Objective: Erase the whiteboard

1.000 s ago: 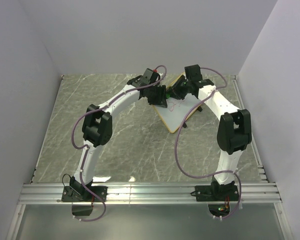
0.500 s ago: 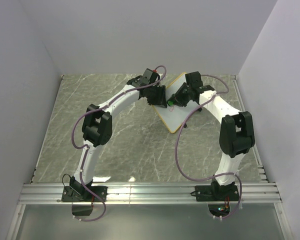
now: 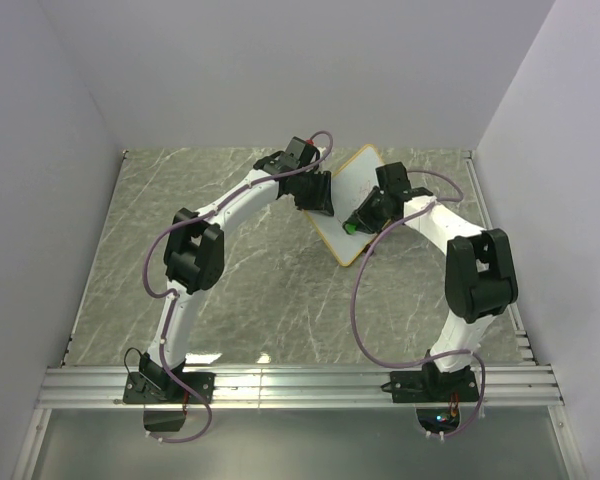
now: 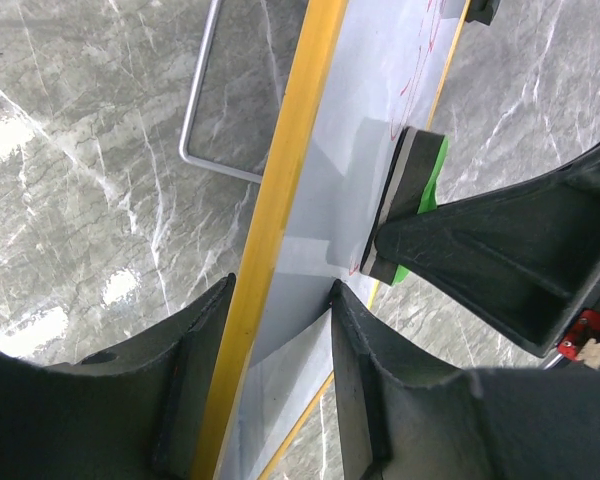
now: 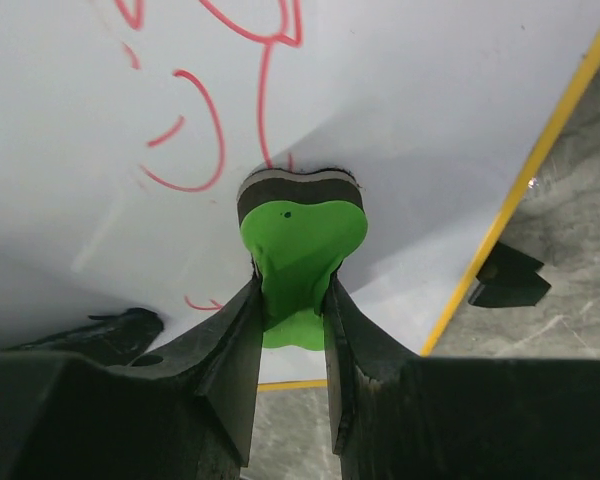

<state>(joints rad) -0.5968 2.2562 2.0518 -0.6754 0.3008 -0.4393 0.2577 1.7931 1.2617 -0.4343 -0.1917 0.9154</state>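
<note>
While left gripper [image 4: 280, 335] clamps whiteboard [image 4: 330, 130] edge, right gripper [image 5: 292, 300] presses eraser [image 5: 302, 235] on face

Top: looks down from high behind the bases [image 3: 165, 385], far off, over the whole table [image 3: 240, 290]. Left wrist: sits very near, sighting along the board [image 4: 340, 120] edge toward 1 o'clock. Right wrist: faces the board squarely, close. Shared across all three: board and eraser [image 5: 302, 240].
</note>
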